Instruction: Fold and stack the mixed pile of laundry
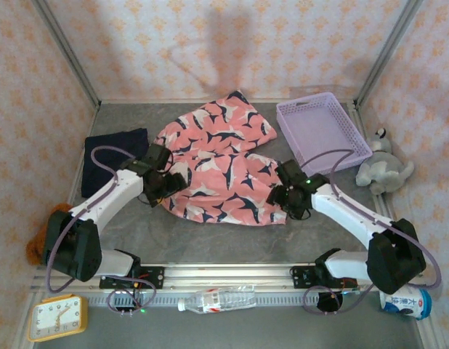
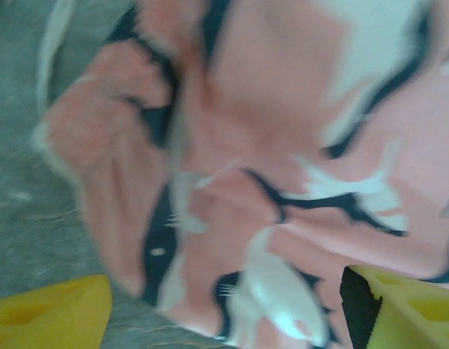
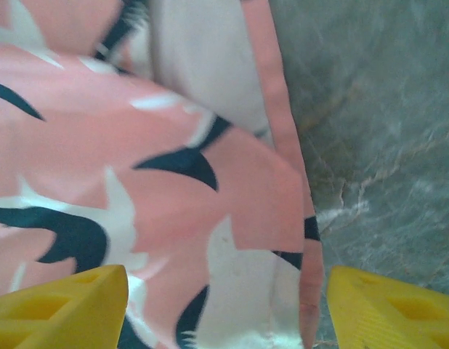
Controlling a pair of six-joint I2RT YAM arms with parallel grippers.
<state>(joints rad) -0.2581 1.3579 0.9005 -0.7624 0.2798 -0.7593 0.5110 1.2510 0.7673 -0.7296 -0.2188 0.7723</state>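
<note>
Seen from above, the salmon-pink shark-print cloth (image 1: 223,163) lies spread and partly folded at the centre of the table (image 1: 210,236). The dark navy cloth (image 1: 114,156) lies flat to its left, near the wall. The left gripper (image 1: 168,190) sits over the pink cloth's near-left edge and the right gripper (image 1: 281,198) over its near-right corner. In the wrist views, each pair of yellow fingers (image 3: 65,305) stands wide apart, with the fabric lying loose between them, ungripped.

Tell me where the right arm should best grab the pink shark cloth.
Take the pink shark cloth by its straight hem near the corner, coming from the bare table on its right. That edge lies flat between the open fingers, so one could probably slip underneath.
</note>
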